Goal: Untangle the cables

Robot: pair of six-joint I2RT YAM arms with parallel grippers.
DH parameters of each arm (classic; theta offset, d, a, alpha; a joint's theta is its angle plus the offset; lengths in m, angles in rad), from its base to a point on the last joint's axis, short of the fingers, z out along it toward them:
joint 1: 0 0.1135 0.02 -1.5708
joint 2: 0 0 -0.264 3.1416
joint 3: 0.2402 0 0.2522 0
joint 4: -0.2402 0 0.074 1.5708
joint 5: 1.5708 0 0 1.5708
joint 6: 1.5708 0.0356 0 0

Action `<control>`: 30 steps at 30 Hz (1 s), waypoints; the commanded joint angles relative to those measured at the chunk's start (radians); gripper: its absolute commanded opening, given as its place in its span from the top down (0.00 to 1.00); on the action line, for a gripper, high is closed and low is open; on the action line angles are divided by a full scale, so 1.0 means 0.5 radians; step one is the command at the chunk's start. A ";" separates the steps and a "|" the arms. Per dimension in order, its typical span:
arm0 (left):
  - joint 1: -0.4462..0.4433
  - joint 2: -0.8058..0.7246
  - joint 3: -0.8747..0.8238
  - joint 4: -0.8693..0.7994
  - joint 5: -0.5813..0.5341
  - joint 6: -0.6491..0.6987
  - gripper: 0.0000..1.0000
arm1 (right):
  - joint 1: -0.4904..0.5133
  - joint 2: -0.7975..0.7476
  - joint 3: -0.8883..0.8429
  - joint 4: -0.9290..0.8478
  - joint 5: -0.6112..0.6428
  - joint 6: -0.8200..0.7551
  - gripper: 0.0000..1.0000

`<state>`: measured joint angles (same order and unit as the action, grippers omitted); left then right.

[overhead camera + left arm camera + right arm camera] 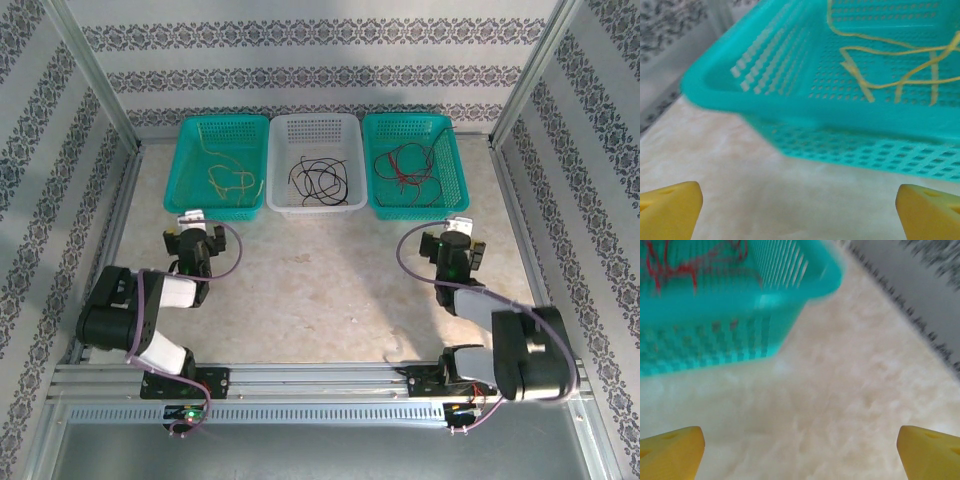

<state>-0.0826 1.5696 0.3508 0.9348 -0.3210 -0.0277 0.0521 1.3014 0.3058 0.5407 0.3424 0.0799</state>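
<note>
Left fingers [670, 212] and right fingers [670, 452] are gaping wide, holding nothing.
Both are hovering over the counter [320, 290] near the baskets: yellow cables [228, 178] lying in left teal basket [178, 170], black cables [318, 180] in white basket [275, 160], red cables [408, 165] in right teal basket [458, 170]; red strands blurring in right wrist view.

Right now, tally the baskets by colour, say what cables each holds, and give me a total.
Teal: 2, the left teal basket with yellow cables, the right teal basket with red cables
White: 1, the white basket with black cables
Total: 3 baskets
</note>
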 commanded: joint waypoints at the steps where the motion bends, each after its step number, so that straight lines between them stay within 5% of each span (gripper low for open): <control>1: 0.091 -0.003 -0.026 0.114 0.294 -0.003 0.01 | -0.065 0.099 0.147 0.429 -0.515 -0.089 0.02; 4: 0.168 0.075 -0.087 0.369 0.399 -0.042 0.01 | -0.010 0.522 0.061 1.094 -0.614 -0.176 0.02; 6: 0.167 0.021 -0.037 0.186 0.363 -0.069 0.01 | -0.041 0.402 0.059 0.821 -0.508 -0.111 0.02; 10: 0.162 0.043 -0.025 0.210 0.369 -0.048 0.01 | -0.052 0.438 0.064 0.829 -0.351 -0.028 0.02; 19: 0.159 0.052 0.076 0.029 0.637 0.058 0.01 | -0.037 0.456 0.063 0.885 -0.328 -0.045 0.02; 30: 0.159 0.055 0.072 0.043 0.638 0.061 0.01 | -0.061 0.472 0.143 0.821 -0.450 -0.054 0.02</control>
<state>-0.0051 1.5955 0.3729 0.9722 -0.0216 -0.0174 0.0341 1.5299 0.3477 0.9443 0.1555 0.0483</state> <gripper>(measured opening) 0.993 0.984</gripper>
